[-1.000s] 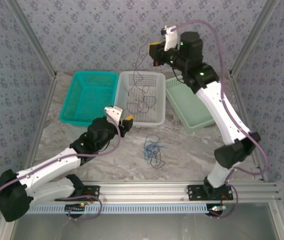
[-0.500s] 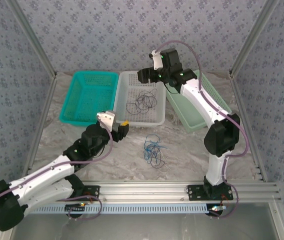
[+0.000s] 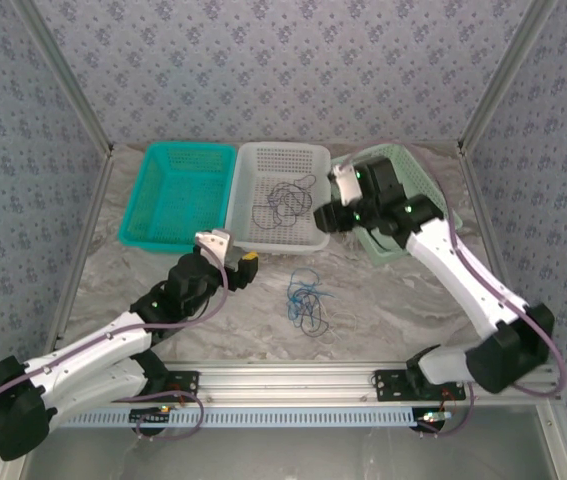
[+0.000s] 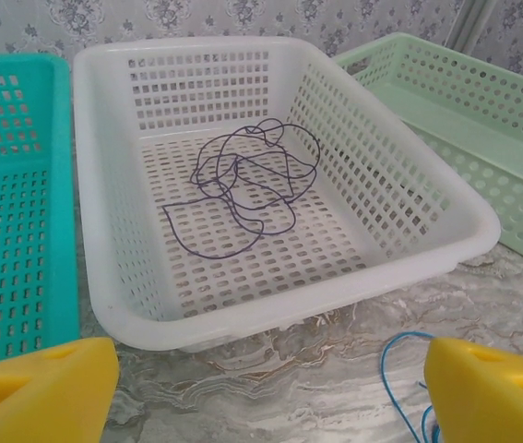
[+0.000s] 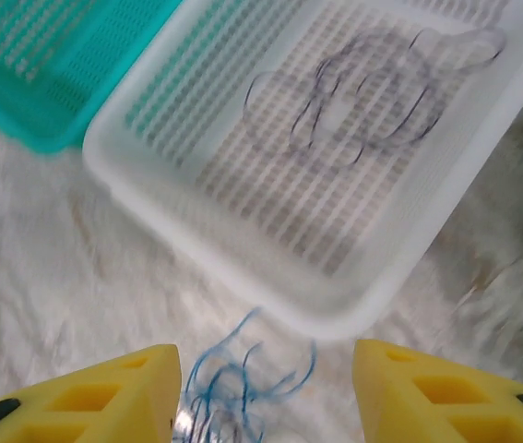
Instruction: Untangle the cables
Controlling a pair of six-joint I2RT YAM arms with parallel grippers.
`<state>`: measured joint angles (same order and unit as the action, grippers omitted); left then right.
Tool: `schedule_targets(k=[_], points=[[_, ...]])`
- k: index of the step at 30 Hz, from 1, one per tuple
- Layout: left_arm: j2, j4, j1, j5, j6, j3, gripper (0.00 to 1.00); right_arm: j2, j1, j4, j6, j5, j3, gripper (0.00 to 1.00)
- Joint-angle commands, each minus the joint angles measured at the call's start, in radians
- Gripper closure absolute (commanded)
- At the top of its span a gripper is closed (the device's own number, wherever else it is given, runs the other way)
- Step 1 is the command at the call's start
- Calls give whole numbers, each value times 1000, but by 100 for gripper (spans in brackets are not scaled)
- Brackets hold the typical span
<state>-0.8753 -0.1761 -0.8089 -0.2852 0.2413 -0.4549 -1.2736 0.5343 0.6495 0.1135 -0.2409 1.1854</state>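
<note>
A dark purple cable (image 3: 285, 203) lies loosely looped on the floor of the white basket (image 3: 239, 190). The left wrist view looks into that basket (image 4: 289, 309) at the cable (image 4: 247, 185); in the right wrist view the cable (image 5: 372, 101) is blurred. A tangle of blue cables (image 3: 305, 298) rests on the marble table in front of the basket. My left gripper (image 3: 239, 262) is open and empty (image 4: 266, 406), just left of a blue loop (image 4: 398, 369). My right gripper (image 3: 323, 218) hangs open over the basket's front right corner, the blue tangle (image 5: 243, 388) showing between its fingers (image 5: 86, 397).
A teal basket (image 3: 178, 195) stands left of the white one and a pale green basket (image 3: 418, 185) right of it, partly under the right arm. Aluminium frame posts and patterned walls close in the table.
The right gripper let the purple cable drop into the white basket, then came down and forward towards the blue tangle. The left gripper opened wider and drew back slightly.
</note>
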Motion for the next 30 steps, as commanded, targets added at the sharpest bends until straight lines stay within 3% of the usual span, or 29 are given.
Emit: schedule_targets(k=[1, 8, 20, 27, 30], points=[[-16, -14, 10, -21, 22, -9, 12, 19, 77, 30, 54, -37, -128, 46], [-38, -16, 10, -8, 55, -24, 10, -51, 212, -82, 123, -1, -231, 47], [-32, -17, 10, 5, 85, -19, 9, -134, 274, -120, 145, 21, -280, 61], [-31, -16, 10, 5, 90, -19, 8, -158, 293, -122, 140, 12, -279, 73], [-28, -15, 10, 7, 93, -19, 8, -155, 293, -116, 140, 30, -279, 89]])
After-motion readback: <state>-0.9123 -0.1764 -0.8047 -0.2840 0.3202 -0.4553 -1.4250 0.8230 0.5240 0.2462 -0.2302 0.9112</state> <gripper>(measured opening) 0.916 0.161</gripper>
